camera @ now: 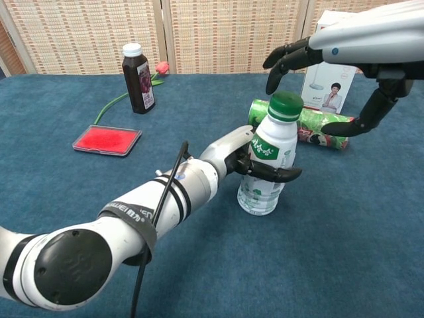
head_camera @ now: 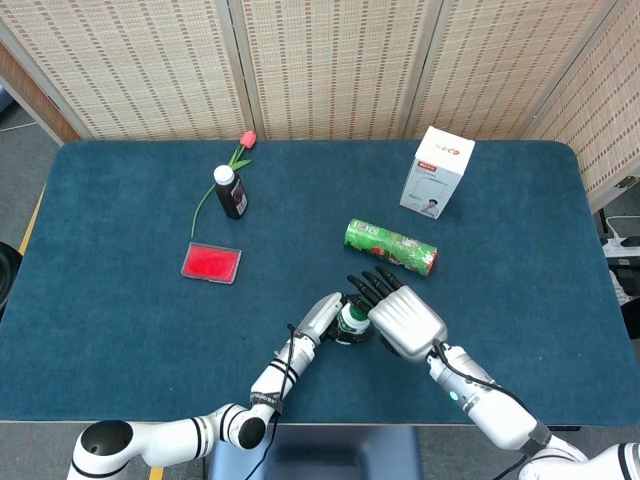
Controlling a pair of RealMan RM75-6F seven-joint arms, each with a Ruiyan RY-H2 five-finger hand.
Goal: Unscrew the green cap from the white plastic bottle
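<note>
The white plastic bottle (camera: 265, 163) stands upright on the blue table, its green cap (camera: 287, 105) on top; in the head view only part of the cap (head_camera: 353, 316) shows. My left hand (camera: 246, 158) grips the bottle around its middle, also seen as the left hand (head_camera: 326, 317) in the head view. My right hand (camera: 339, 59) hovers open just above and to the right of the cap, fingers spread and curved, not touching it. In the head view the right hand (head_camera: 400, 315) covers part of the bottle.
A green cylindrical can (head_camera: 390, 246) lies just behind the bottle. A white box (head_camera: 437, 171) stands at the back right. At the back left are a dark bottle (head_camera: 229, 191), a red tulip (head_camera: 242, 146) and a red flat pad (head_camera: 211, 262).
</note>
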